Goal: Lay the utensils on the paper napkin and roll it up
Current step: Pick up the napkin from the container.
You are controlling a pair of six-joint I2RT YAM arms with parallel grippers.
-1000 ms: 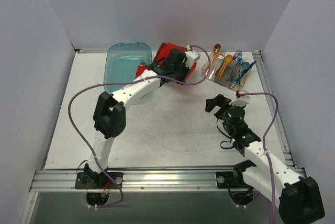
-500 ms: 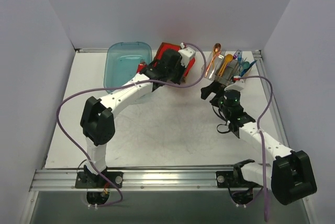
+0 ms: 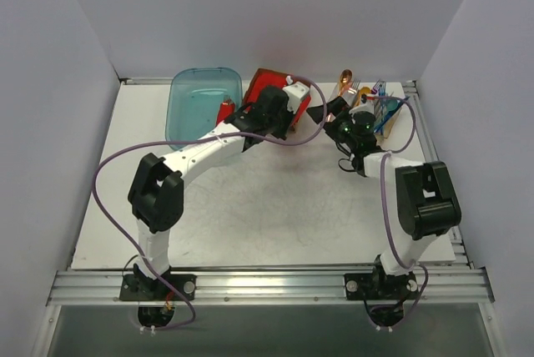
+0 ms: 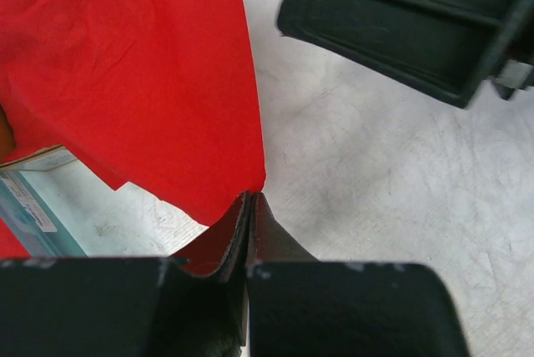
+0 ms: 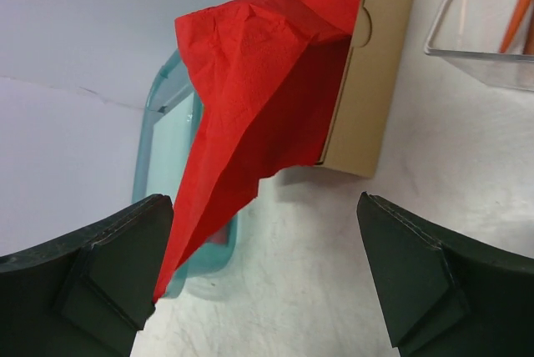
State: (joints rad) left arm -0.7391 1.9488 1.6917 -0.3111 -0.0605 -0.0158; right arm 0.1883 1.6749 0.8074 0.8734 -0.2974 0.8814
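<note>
A thin red paper napkin (image 4: 150,82) hangs out of its brown cardboard box (image 5: 375,82) at the back of the table. My left gripper (image 4: 250,196) is shut on its lower corner, well above the table surface. From above, the left gripper (image 3: 292,115) lies under its wrist, and most of the napkin (image 3: 265,83) is covered by the arm. My right gripper (image 5: 267,274) is open and empty. It faces the stretched napkin (image 5: 250,107) from the right, next to the left gripper. The utensils (image 3: 385,111) stand in a clear holder at the back right.
A teal tray (image 3: 200,107) lies left of the box. The clear holder (image 5: 484,48) also holds an orange spoon (image 3: 344,82) and a yellow utensil. White walls enclose the table, and a metal rail runs along its near edge.
My right arm has swung toward the back and slightly left from mid-table to beside the napkin box, with its jaws wide. The left arm has shifted a little at the box, still gripping the napkin.
</note>
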